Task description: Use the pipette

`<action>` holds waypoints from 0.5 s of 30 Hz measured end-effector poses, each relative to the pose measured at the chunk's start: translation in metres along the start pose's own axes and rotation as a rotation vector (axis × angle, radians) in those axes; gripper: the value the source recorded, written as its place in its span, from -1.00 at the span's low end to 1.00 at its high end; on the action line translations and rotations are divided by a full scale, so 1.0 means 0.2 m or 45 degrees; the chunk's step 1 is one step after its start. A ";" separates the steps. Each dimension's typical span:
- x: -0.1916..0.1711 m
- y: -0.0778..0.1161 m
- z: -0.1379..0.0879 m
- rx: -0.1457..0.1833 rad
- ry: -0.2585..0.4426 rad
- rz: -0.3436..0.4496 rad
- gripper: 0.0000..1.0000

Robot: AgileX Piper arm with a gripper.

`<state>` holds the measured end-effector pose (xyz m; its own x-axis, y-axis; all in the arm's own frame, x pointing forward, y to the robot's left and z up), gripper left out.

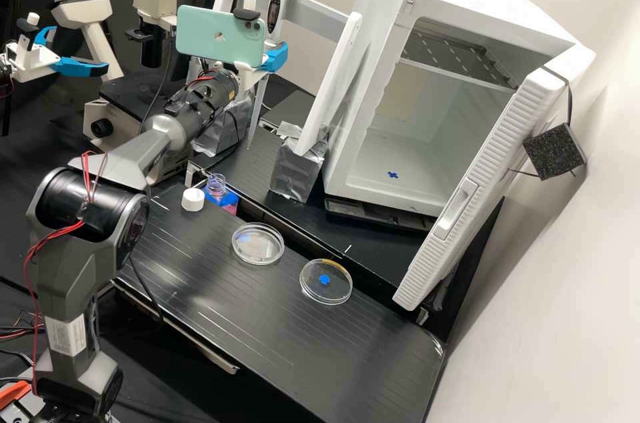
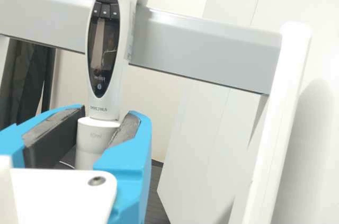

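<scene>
My gripper: standing part-open, seemingly unclamped, straddling pipette low for grasping. Crossbar apparently bearing it upright, low end hanging past bottom edge.

There are two dishes, one pipette, one bottle, one cap

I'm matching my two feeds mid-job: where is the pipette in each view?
High view: pipette at upper middle, just right of the phone.
Wrist view: pipette in front of the rail, its lower part at the gripper.
Shared landmark: the rail, crossing behind the pipette.
</scene>
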<state>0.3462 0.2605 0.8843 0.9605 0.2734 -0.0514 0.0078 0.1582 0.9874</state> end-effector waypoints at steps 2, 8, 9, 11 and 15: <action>0.00 -0.01 0.00 0.001 0.003 -0.005 -1.00; -0.01 -0.01 -0.01 -0.007 0.008 0.001 -1.00; -0.01 -0.01 -0.01 -0.005 0.009 -0.001 -1.00; -0.02 -0.01 -0.02 -0.004 0.016 0.000 -1.00; -0.03 -0.01 -0.03 -0.002 0.023 0.005 -1.00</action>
<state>0.3390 0.2645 0.8822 0.9554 0.2911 -0.0499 0.0032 0.1587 0.9873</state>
